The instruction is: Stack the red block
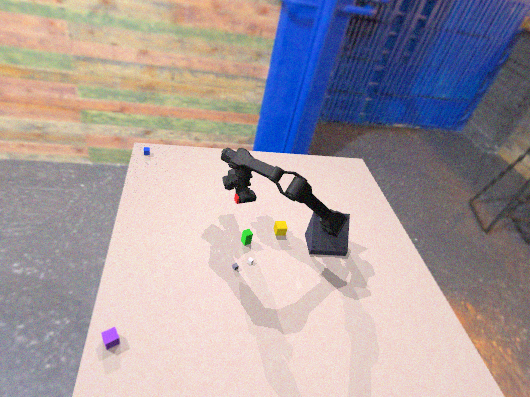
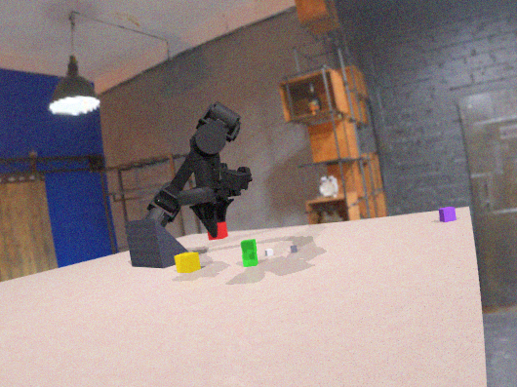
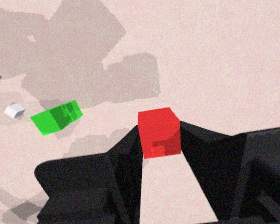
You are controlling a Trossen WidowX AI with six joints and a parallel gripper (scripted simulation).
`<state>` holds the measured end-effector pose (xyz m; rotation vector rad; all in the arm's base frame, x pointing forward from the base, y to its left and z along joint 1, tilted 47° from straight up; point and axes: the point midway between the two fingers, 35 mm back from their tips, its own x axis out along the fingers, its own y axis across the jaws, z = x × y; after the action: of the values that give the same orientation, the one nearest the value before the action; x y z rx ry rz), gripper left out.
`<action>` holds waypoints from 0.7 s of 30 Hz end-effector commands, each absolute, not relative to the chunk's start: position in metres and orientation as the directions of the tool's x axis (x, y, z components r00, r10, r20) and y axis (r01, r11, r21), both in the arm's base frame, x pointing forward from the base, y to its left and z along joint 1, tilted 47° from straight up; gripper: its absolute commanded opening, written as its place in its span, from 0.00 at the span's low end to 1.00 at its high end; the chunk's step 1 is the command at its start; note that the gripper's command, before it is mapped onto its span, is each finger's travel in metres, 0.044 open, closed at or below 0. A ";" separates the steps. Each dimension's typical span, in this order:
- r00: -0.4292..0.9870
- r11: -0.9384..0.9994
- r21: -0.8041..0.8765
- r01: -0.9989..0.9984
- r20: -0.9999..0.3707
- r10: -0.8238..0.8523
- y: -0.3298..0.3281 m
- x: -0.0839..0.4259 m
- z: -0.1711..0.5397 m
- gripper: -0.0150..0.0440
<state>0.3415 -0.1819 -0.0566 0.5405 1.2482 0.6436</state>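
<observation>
Red block (image 3: 159, 132): clamped between my fingers, lifted off the table (image 1: 200, 353), over its middle toward the far edge.
My gripper (image 3: 156, 126): closed on the red block.
Green tower (image 1: 246, 236): upright mid-table, apart from my load.
Yellow block (image 1: 280, 228): just beside the tower, near my base.
Writing: none readable on any block.
Purple block (image 1: 110, 337): near-left corner.
</observation>
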 end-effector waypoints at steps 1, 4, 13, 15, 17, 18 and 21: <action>0.190 0.714 0.683 -0.153 -0.689 0.700 -0.195 0.338 -0.044 0.25; 0.189 0.714 0.683 -0.153 -0.689 0.700 -0.201 0.337 -0.039 0.25; 0.189 0.714 0.683 -0.152 -0.689 0.699 -0.193 0.339 -0.029 0.25; 0.189 0.715 0.683 -0.152 -0.689 0.699 -0.186 0.339 -0.021 0.25; 0.189 0.715 0.683 -0.152 -0.690 0.699 -0.179 0.340 -0.013 0.25; 0.189 0.715 0.683 -0.151 -0.690 0.699 -0.176 0.340 -0.010 0.25; 0.189 0.715 0.683 -0.151 -0.690 0.699 -0.165 0.340 0.002 0.25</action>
<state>0.3398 -0.1720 -0.0074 0.5272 1.2509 0.6439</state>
